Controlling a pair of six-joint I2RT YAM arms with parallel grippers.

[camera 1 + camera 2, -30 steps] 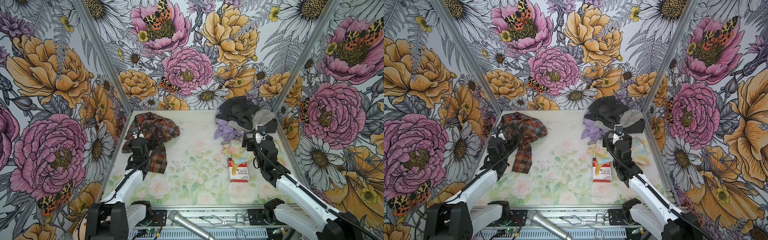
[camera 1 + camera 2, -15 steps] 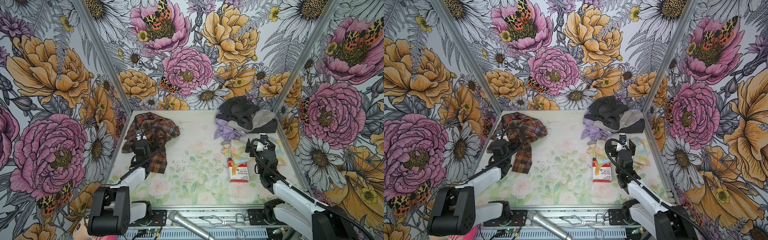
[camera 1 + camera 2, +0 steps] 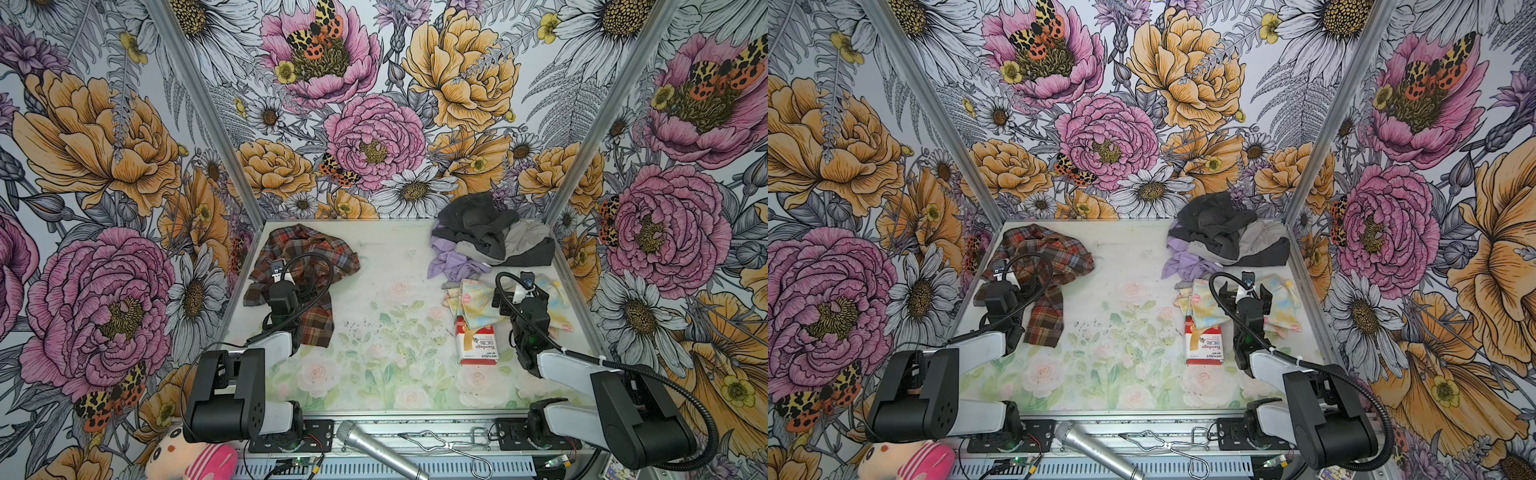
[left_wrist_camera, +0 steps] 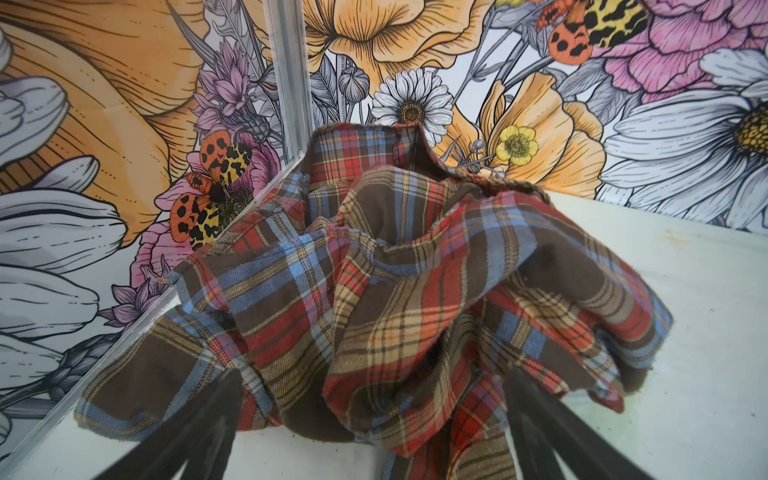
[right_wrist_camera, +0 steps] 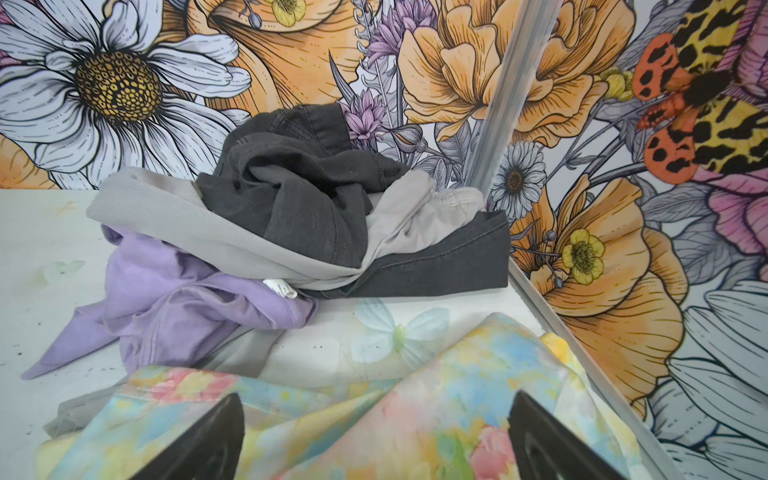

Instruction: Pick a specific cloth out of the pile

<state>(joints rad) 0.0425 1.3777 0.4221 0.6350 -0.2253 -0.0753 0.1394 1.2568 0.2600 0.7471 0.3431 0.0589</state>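
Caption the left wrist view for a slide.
Left gripper, jaws open, poised over the crumpled plaid cloth lying by the corner of the floral-walled table.

Floral walls (image 3: 374,124) w/ metal corner posts (image 3: 209,112); pale rose-print tabletop (image 3: 395,374) — even light.

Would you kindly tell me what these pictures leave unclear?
Brown, red-orange and blue plaid cloth: left arm covers its middle in both top views.
Red and white bandage box: far end hidden under the pastel floral cloth.
Pile of grey and lavender cloths: lower layers buried under dark grey fabric.
Left gripper, right gripper: finger bases cut off by wrist-view edges.
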